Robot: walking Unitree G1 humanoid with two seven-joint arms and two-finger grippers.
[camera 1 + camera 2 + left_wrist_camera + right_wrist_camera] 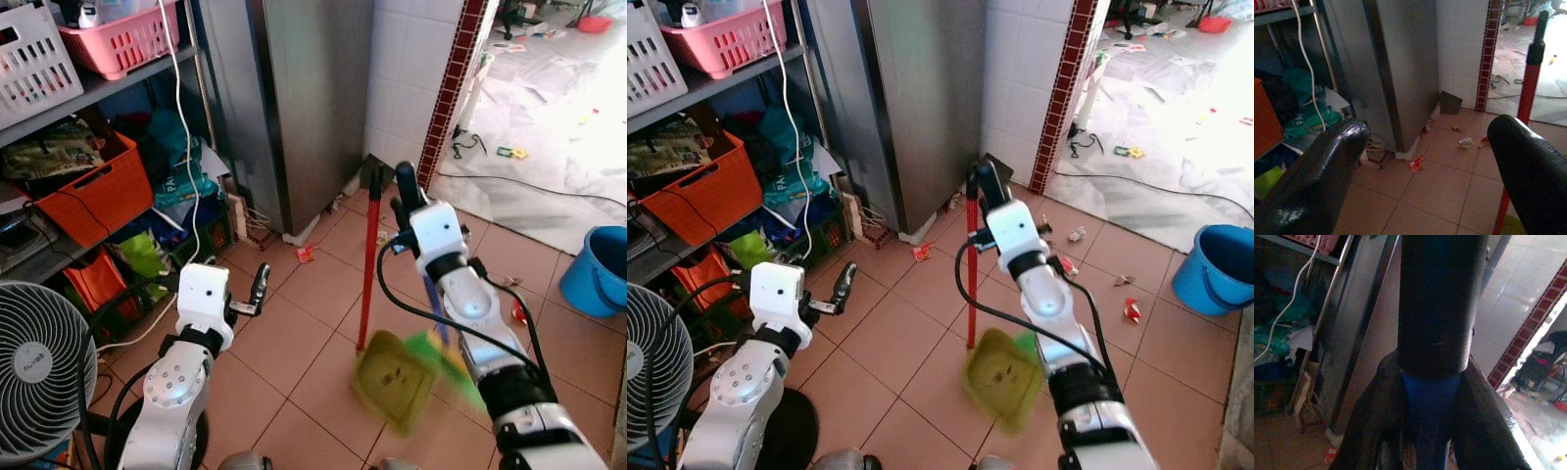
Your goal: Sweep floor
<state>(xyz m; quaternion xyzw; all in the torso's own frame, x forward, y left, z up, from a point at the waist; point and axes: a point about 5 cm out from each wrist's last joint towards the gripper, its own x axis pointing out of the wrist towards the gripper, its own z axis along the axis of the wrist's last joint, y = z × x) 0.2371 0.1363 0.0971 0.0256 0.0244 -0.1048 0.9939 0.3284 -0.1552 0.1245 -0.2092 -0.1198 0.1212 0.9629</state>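
My right gripper [404, 196] is raised over the tiled floor [294, 343] and shut on a blue handle [1430, 396] with a black cap. That handle runs down to a blurred green and yellow-green head [397, 377] low over the tiles. A red pole [369, 259] with a black top stands upright right beside it; what holds it up is unclear. My left gripper [259, 286] is open and holds nothing, low at the left. Litter lies ahead: a red wrapper [305, 253] by the steel cabinet and small scraps [1077, 234] near the brick-red corner.
A steel cabinet [294, 98] and a white tiled wall stand ahead. Shelves at the left hold an orange crate [93, 191] and a pink basket [122, 39]. A fan [34, 367] stands near left, a blue bucket [596, 269] at the right, and a cable [529, 186] crosses the floor.
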